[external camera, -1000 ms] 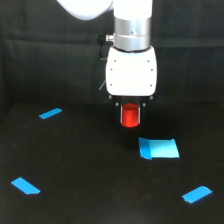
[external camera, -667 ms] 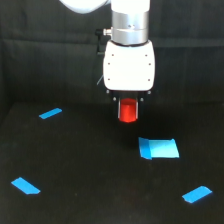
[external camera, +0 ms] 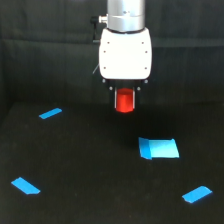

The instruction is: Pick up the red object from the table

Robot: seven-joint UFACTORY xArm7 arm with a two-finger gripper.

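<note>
The red object (external camera: pixel 125 100), a short bright red-orange cylinder, hangs under the white body of my gripper (external camera: pixel 125 102), held between its dark fingers. It is well above the black table (external camera: pixel 90 165), at about the middle of the exterior view. The gripper is shut on it. The sides of the cylinder are partly hidden by the gripper fingers.
A light-blue square patch (external camera: pixel 159 148) lies on the table below and to the exterior view's right of the gripper. Blue tape strips lie at the left (external camera: pixel 50 113), front left (external camera: pixel 25 186) and front right (external camera: pixel 197 194). A black curtain (external camera: pixel 45 60) hangs behind.
The gripper has risen with the red object in it, lifting it farther above the table. The blue patch and strips have not moved.
</note>
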